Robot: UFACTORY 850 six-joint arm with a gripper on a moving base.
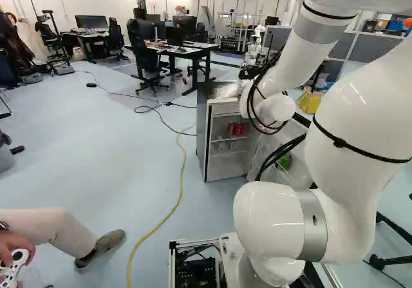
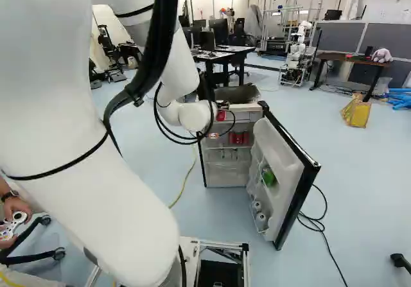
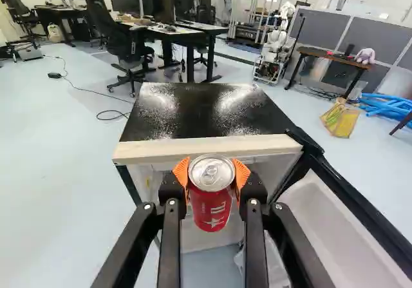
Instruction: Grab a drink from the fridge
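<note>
Bright indoor light, with glare (two pale, speckled patches) across the black fridge top

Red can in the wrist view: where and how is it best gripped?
Probably best by the upper body, below the lid, approached level from the side: the red can is upright and its round wall offers opposite faces. The pincer holds it so, one orange pad either side.

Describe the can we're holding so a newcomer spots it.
Find the open fridge with the black top. At its open front, the claw grips a red can with a silver lid; other red cans sit on a shelf inside, ungripped.
</note>
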